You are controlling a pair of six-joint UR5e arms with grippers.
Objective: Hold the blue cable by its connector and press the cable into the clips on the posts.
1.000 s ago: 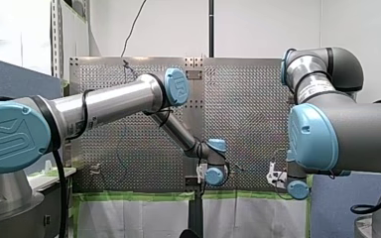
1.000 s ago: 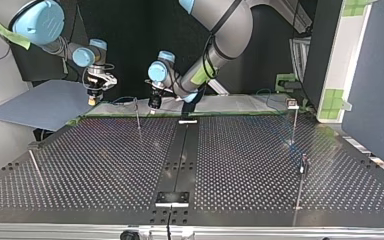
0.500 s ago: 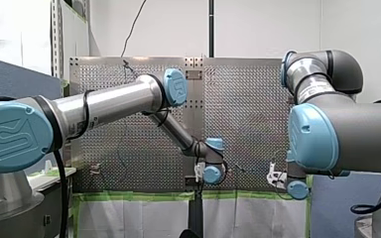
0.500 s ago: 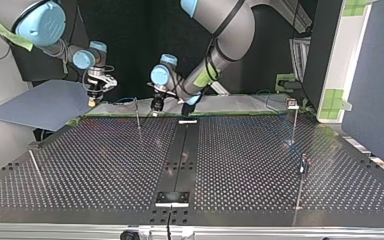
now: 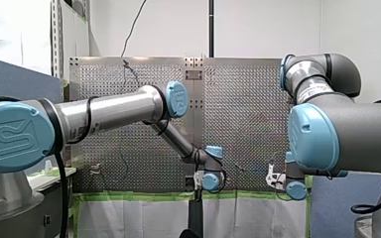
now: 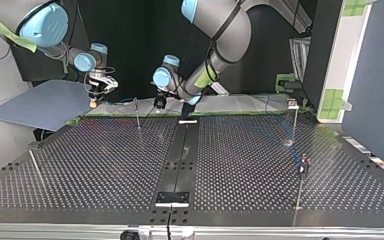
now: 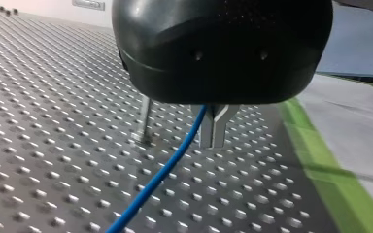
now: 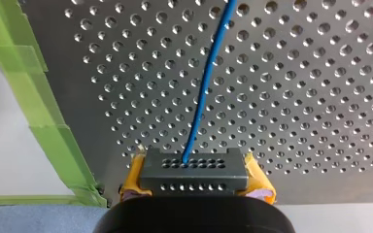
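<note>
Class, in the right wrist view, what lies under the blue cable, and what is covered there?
Under the blue cable lies the perforated table, edged by green tape. The connector, clamped in my right gripper, covers the cable's end.

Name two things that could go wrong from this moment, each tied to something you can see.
1. The blue cable leaves the connector at one small point; a hard pull might strain it or slip the connector from the right tool.
2. The left tool hangs close beside a post; it might knock it.
</note>
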